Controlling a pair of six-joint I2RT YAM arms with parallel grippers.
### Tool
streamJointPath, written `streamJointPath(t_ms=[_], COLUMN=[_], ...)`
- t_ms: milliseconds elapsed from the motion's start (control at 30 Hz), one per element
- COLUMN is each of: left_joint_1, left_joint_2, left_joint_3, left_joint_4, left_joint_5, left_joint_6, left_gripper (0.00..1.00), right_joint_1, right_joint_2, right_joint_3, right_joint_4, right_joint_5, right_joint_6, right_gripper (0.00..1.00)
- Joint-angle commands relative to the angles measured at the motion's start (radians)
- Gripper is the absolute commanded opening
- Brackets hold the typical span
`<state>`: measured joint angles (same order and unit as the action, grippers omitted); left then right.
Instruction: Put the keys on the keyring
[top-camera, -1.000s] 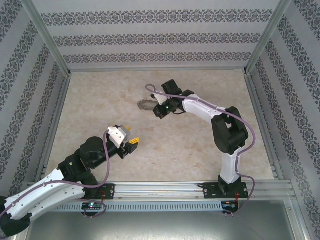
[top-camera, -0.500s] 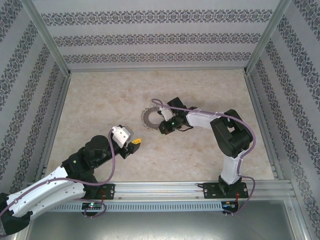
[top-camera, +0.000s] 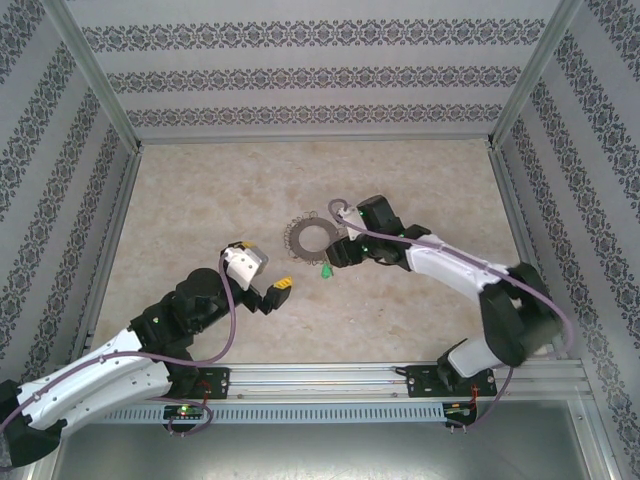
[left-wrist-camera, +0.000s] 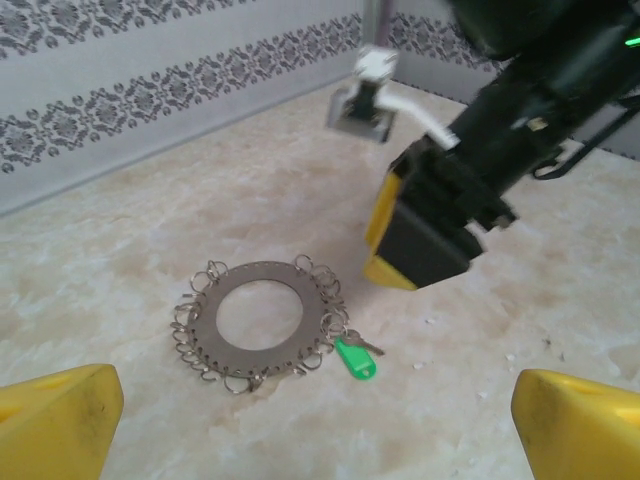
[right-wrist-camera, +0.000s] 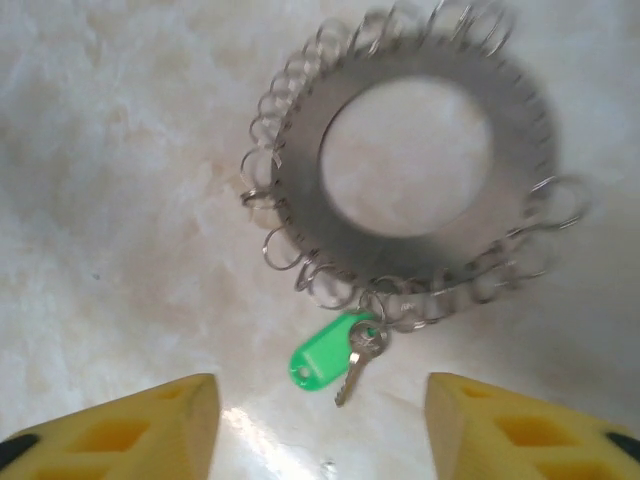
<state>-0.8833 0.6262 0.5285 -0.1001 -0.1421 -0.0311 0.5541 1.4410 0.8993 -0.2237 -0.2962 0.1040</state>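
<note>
The left gripper (left-wrist-camera: 318, 415) is cut off by the lower edge of its wrist view: two yellow fingertips (left-wrist-camera: 60, 420) are seen at the corners and the rest is lost. The right gripper (right-wrist-camera: 323, 428) is cropped likewise. The keyring (right-wrist-camera: 410, 257) is blurred along its far rim (some loops are clipped by the top edge). From above, the key (right-wrist-camera: 357, 368) cannot be made out beside its tag (top-camera: 327, 271), and the left arm (top-camera: 90, 385) is clipped at the corner.
</note>
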Motion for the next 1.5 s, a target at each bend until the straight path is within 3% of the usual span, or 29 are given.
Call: streamJointPath(t_ms=[0, 33, 200, 400, 467, 600, 700, 833, 1067, 1167, 1300, 1333, 1400, 1467], left_joint_1=[0.014, 0.026, 0.154, 0.421, 0.502, 0.647, 0.702, 0.734, 0.811, 0.833, 0.842, 0.842, 0.843, 0.848], left_joint_2=[0.043, 0.069, 0.235, 0.371, 0.408, 0.446, 0.468, 0.548, 0.72, 0.775, 0.887, 0.905, 0.887, 0.938], left_joint_3=[-0.011, -0.01, 0.034, 0.015, 0.011, -0.008, -0.028, -0.022, -0.055, -0.1, -0.176, -0.181, -0.145, -0.158], left_joint_4=[0.12, 0.136, 0.17, 0.289, 0.286, 0.299, 0.358, 0.438, 0.69, 0.82, 1.052, 1.08, 0.971, 1.039], left_joint_5=[-0.098, -0.123, -0.174, -0.185, -0.194, -0.168, -0.175, -0.24, -0.223, -0.178, -0.098, -0.076, -0.052, -0.015], left_joint_6=[-0.064, -0.078, -0.139, -0.148, -0.168, -0.198, -0.185, -0.121, -0.039, -0.023, -0.007, 0.012, 0.001, 0.011], left_gripper=[1.0, 1.0, 1.0, 1.0, 1.0, 1.0, 1.0, 1.0, 1.0, 1.0, 1.0, 1.0, 1.0, 1.0], right_joint_1=[0.004, 0.001, -0.052, -0.307, -0.401, -0.556, -0.563, -0.564, -0.572, -0.583, -0.593, -0.585, -0.576, -0.573], right_joint_2=[-0.144, -0.203, -0.477, -0.632, -0.617, -0.567, -0.498, -0.323, -0.042, 0.04, 0.08, 0.074, 0.077, 0.072], right_joint_3=[-0.05, -0.071, -0.198, -0.339, -0.39, -0.544, -0.63, -0.611, -0.583, -0.583, -0.521, -0.516, -0.513, -0.511], right_joint_4=[-0.046, -0.05, 0.01, 0.183, 0.264, 0.543, 0.732, 0.877, 1.123, 1.204, 1.15, 1.127, 1.124, 1.115], right_joint_5=[0.152, 0.183, 0.358, 0.321, 0.315, 0.149, 0.136, 0.16, 0.158, 0.158, 0.159, 0.176, 0.197, 0.225], right_joint_6=[-0.033, -0.039, -0.059, -0.008, 0.022, -0.017, -0.102, -0.121, -0.091, -0.076, -0.063, -0.069, -0.071, -0.067], right_gripper=[0.8, 0.97, 0.98, 0.98, 0.98, 0.98, 0.98, 0.98, 0.98, 0.98, 0.98, 0.98, 0.98, 0.98])
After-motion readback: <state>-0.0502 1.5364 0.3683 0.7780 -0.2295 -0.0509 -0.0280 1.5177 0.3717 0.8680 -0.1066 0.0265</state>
